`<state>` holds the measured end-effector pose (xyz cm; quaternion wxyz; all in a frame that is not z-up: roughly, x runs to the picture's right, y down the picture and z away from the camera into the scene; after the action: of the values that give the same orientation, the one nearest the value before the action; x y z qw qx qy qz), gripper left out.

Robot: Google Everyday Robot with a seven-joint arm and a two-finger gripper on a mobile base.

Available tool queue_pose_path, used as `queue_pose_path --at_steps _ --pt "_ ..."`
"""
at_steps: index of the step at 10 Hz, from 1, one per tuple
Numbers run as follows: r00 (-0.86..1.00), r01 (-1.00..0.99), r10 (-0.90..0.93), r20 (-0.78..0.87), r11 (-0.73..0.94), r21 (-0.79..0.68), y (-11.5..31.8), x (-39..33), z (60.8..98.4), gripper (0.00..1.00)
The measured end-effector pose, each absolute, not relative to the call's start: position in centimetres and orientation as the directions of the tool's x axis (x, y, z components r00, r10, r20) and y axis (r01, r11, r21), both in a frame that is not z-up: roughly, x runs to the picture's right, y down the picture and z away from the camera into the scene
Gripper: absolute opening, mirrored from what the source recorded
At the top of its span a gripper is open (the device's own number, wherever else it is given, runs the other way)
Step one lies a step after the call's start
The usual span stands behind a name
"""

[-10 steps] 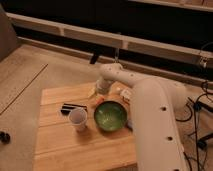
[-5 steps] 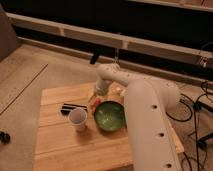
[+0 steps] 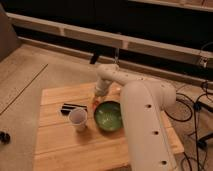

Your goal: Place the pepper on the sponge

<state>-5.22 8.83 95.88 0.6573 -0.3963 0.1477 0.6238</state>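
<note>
My gripper (image 3: 98, 95) hangs from the white arm (image 3: 142, 107) low over the wooden table (image 3: 55, 145), just beyond the far left rim of the green bowl (image 3: 108, 116). A small orange-red pepper (image 3: 94, 101) shows right at the gripper's tip, close to the table top. I cannot tell whether the pepper is held or lying on the wood. The sponge is hidden from view.
A white cup (image 3: 77, 119) stands left of the bowl. A flat black object (image 3: 70, 107) lies just behind the cup. The thick arm covers the table's right side. Cables (image 3: 197, 107) lie on the floor at the right.
The gripper has dropped lower and slightly left, toward the table top beside the bowl. The bowl, cup and black object have not moved.
</note>
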Motion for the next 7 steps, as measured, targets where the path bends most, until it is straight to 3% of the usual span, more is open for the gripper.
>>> queue_pose_path --at_steps 3,7 --pt "0.150 -0.949 0.741 -0.655 -0.077 -0.305 6.2 -4.0 96.4 0.00" --pt "0.112 -0.972 0.829 -0.548 -0.025 -0.236 -0.9 -0.3 95.5 0.00"
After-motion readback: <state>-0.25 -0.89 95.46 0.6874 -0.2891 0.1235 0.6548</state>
